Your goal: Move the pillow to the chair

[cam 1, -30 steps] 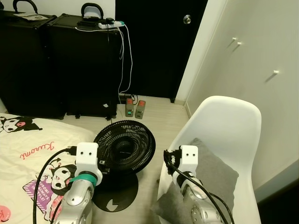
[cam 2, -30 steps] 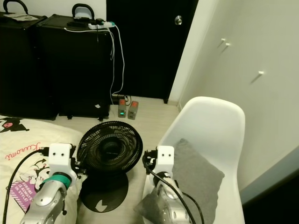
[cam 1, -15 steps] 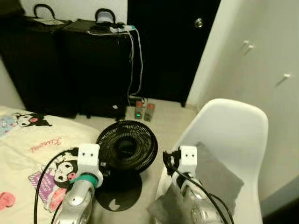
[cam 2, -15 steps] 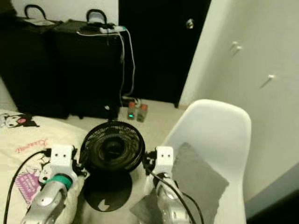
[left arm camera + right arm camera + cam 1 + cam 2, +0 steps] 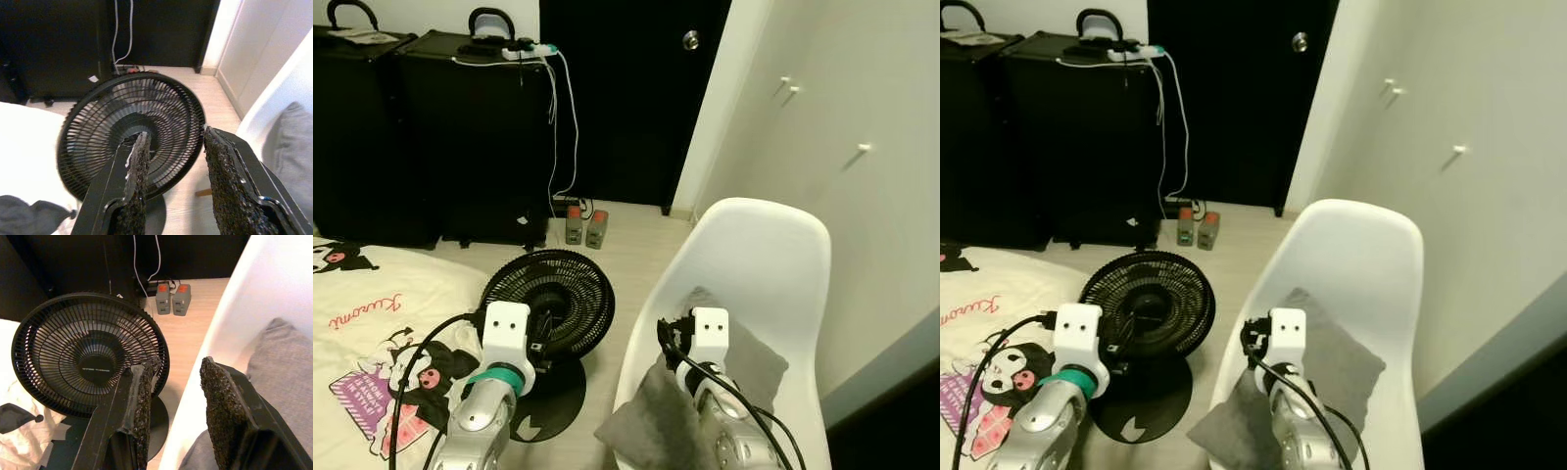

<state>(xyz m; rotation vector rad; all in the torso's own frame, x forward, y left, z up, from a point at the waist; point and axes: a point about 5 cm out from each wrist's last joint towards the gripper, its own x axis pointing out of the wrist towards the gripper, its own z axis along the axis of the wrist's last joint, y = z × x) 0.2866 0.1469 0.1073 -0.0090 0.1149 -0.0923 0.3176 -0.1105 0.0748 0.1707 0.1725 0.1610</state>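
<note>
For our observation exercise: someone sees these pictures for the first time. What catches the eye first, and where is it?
The white chair on the right stands out, with the grey pillow lying on its seat and poking out over the left edge. Left of it, a black fan stands on the floor beside the cartoon-printed bed cover.

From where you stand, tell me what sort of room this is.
Probably a bedroom: a cartoon-print cream bedsheet lies beside a black floor fan, with black hard-shell suitcases against the wall and a white moulded plastic chair holding a grey pillow.
</note>
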